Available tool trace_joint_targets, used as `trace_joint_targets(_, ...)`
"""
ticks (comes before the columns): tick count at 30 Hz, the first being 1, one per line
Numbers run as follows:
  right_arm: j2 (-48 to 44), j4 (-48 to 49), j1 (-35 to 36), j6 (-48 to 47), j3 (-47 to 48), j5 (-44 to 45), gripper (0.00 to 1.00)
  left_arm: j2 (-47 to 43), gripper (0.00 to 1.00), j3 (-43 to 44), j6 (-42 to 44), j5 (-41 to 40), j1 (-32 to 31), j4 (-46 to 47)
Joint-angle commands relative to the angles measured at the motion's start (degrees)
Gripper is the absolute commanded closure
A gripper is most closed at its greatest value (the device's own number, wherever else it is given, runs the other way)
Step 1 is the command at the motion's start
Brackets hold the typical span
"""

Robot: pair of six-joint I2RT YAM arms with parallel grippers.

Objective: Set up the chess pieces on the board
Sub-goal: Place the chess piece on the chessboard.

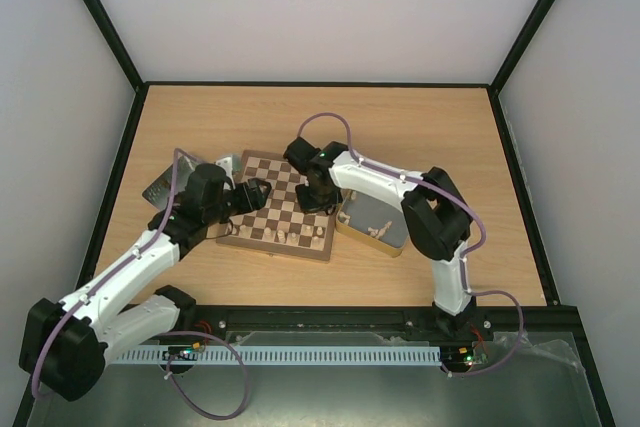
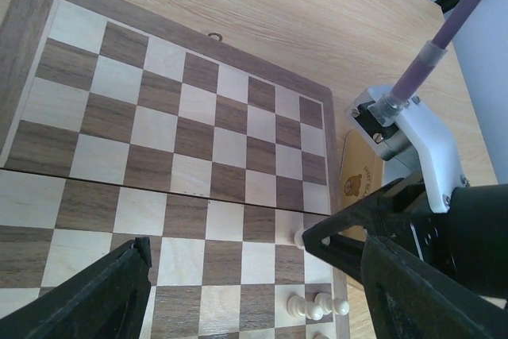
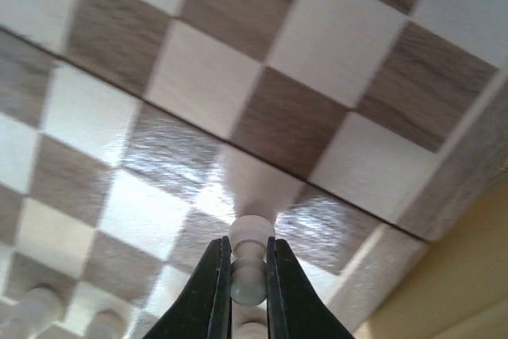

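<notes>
The board [image 1: 272, 175] lies mid-table, with a few pale chess pieces [image 1: 291, 234] standing near its front edge. My right gripper [image 1: 318, 199] is over the board's right side. In the right wrist view it [image 3: 248, 275] is shut on a pale pawn [image 3: 252, 236], held upright with its base at the board [image 3: 278, 117]. My left gripper [image 1: 262, 192] hovers over the board's left side. In the left wrist view it [image 2: 254, 299] is open and empty above the board [image 2: 198, 117]. That view also shows the held pawn [image 2: 300, 237] and three pale pieces [image 2: 317, 306]. No dark pieces show.
A gold tin [image 1: 375, 219] holding more pale pieces sits against the board's right edge; it also shows in the left wrist view [image 2: 361, 176] and in the right wrist view [image 3: 460, 291]. A small grey metal tray [image 1: 163, 187] lies left of the board. Black frame rails border the table.
</notes>
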Motion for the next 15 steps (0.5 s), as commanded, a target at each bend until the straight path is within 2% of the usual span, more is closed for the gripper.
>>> trace_joint_targets(1, -0.23, 1.52, 3.20, 0.52, 4.74, 0.38, 0.96, -1.87, 0.25, -0.02, -0.30, -2.76, -0.06, -1.08)
trace_joint_targets(15, 3.46, -1.43, 7.42, -0.08, 5.64, 1.54, 0.94, -2.92, 0.25, -0.18, -1.00, -4.64, 0.04, -2.15)
